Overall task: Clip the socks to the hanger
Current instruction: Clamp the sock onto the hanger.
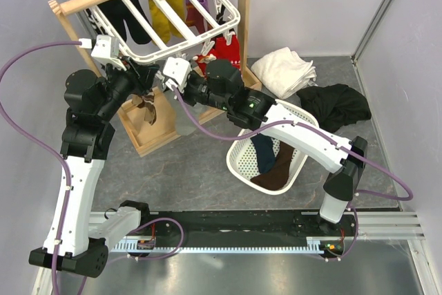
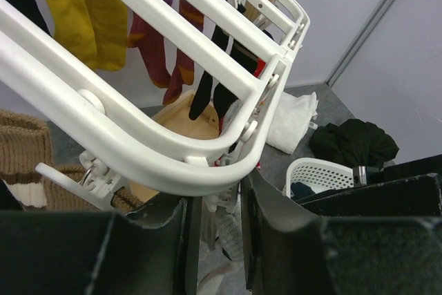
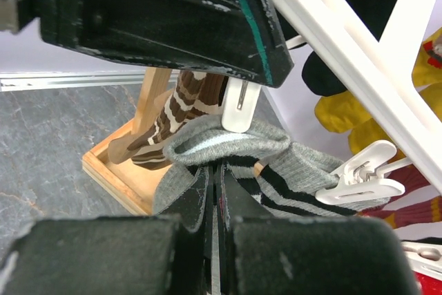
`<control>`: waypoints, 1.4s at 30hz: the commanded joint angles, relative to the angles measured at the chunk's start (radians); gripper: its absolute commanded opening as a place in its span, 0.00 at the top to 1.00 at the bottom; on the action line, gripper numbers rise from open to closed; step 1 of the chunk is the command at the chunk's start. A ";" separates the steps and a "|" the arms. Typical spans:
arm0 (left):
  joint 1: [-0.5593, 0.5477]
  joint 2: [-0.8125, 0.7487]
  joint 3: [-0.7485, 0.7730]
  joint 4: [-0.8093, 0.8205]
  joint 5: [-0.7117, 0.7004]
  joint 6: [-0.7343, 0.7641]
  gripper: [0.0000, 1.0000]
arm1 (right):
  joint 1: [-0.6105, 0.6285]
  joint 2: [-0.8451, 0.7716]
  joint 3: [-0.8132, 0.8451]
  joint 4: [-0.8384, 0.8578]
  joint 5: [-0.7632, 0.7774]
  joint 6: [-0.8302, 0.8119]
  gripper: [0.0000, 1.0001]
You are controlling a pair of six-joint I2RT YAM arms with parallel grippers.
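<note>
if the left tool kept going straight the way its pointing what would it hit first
Most likely the hanger: its curved white rim crosses just beyond the left tool, though depth is hard to judge here.

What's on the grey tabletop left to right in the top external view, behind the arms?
Wooden box base of the stand → white folded cloth → black crumpled cloth. The white lattice basket is left out: it sits nearer and spans across both cloths.
</note>
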 commanded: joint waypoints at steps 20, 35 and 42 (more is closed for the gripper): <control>-0.006 -0.005 0.063 -0.103 -0.038 0.056 0.98 | 0.113 -0.030 0.028 0.154 0.315 -0.184 1.00; -0.006 -0.025 0.106 -0.105 -0.018 0.037 0.48 | 0.124 -0.037 0.027 0.170 0.290 -0.168 0.96; -0.006 -0.062 0.132 -0.108 -0.023 0.024 0.30 | 0.127 -0.045 0.037 0.216 0.263 -0.130 0.77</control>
